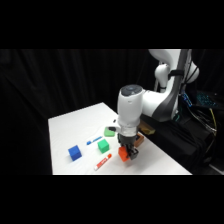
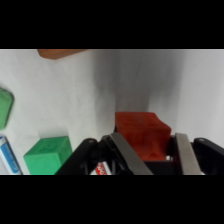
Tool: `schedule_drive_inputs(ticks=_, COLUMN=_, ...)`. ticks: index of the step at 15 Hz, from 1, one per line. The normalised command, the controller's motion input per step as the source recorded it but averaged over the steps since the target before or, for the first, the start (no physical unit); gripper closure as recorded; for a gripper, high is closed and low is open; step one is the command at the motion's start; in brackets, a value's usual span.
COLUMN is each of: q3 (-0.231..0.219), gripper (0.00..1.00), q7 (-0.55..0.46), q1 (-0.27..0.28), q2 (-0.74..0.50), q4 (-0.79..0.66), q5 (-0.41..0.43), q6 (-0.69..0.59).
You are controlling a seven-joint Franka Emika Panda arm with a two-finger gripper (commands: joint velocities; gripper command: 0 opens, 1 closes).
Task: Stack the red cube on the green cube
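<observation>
The small orange-red cube [image 2: 142, 134] sits between the two metal fingers [image 2: 129, 156] of the gripper [image 1: 128, 152], which close on its sides, low over the white desk [image 1: 75, 127]. The deep green cube [image 1: 102, 145] rests on the desk just beside the gripper, apart from it. A blue cube [image 1: 74, 152] lies farther off.

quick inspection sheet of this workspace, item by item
surface: white table, bare between items
job's things: red cube between the pincer's fingers, on or near the table; green cube beside it, apart
clutter: blue cube, pale green cube, red marker, blue marker, brown block
grippers: pincer at the red cube, grip not clear
cables: tangle at far right
surroundings: black curtain
</observation>
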Motion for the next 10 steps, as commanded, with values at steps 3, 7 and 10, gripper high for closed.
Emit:
schedule_drive_inputs(ticks=3, q3=0.019, gripper=0.75, q7=-0.04, q1=-0.152, q2=-0.27, q4=0.07, q5=-0.142, q6=-0.33)
schedule_drive_inputs(ticks=7, q3=0.034, gripper=0.75, q7=-0.21, q1=-0.235, q2=-0.14, q4=0.16, q5=-0.09, q6=-0.23)
schedule_drive_inputs(ticks=10, q3=0.027, gripper=0.75, q7=-0.28, q1=-0.232, q2=-0.06, q4=0.19, q5=-0.032, q6=-0.22)
